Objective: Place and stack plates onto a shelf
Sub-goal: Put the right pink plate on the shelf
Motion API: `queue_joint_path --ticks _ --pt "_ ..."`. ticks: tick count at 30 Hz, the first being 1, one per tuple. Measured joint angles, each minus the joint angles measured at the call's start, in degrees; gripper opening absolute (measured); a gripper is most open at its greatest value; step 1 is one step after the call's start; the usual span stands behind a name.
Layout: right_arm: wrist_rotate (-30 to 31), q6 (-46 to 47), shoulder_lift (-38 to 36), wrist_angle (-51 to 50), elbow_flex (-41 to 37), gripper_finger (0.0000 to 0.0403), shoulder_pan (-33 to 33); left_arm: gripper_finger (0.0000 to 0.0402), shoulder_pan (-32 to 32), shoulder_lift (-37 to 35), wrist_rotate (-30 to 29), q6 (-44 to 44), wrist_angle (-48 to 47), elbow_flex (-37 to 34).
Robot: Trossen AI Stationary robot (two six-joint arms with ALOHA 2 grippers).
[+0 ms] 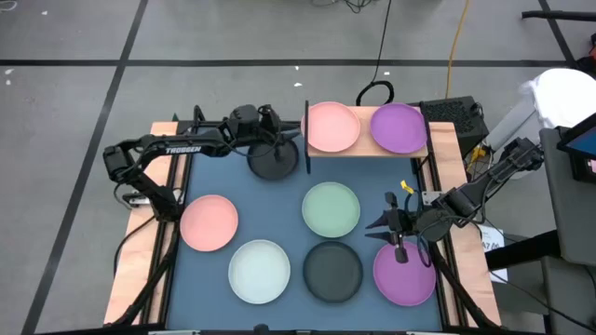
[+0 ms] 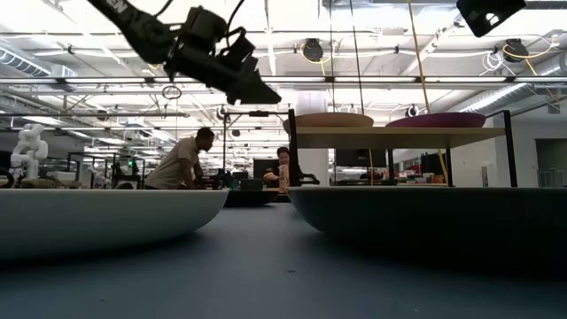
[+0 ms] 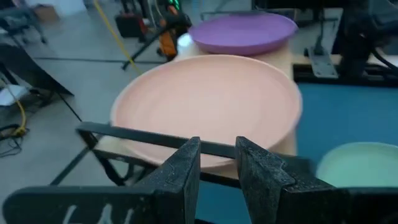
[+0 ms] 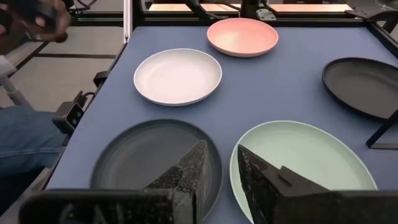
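On the left of the blue table top lies a round, shallow matte pink plate (image 1: 209, 222) with a raised rim, and nearer, just right of it, a whitish plate (image 1: 260, 271) of the same shape. The left arm, lettered "TROSSEN" in white along its link, reaches across the far left; the left gripper (image 1: 276, 133) hangs at the shelf's left end, fingers part open with a clear gap between them, above a dark grey plate (image 1: 273, 160) on the table. The shelf (image 1: 365, 149) — a small light-wood board on dark legs at the far edge — carries two plates side by side: a second pink plate (image 1: 331, 127) on the left, a purple plate (image 1: 399, 127) on the right. At centre lie a pale green plate (image 1: 331, 208) and, nearer, a second dark grey plate (image 1: 332, 271). The right gripper (image 1: 382, 224) hovers between the green plate and a second purple plate (image 1: 404, 270) at the near right, fingers close together, holding nothing.

Only the low view shows the shelf raised on its legs — and people (image 2: 182, 161) at benches in the room behind.
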Motion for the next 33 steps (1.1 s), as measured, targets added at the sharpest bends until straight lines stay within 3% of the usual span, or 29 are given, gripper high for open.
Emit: queue_joint_path --ticks 3,15,33 --pt "0.04 -0.52 0.00 0.17 0.00 0.0073 -0.02 0.0101 1.56 0.50 3.16 -1.87 3.66 -1.66" --pt "0.08 -4.82 0.00 1.86 0.00 0.0073 -0.08 0.0038 4.29 6.64 3.34 -3.50 7.42 -2.36" --pt "0.28 -6.84 0.00 1.77 0.00 0.0073 -0.08 0.0035 4.15 8.02 3.32 -4.75 12.17 -2.31"
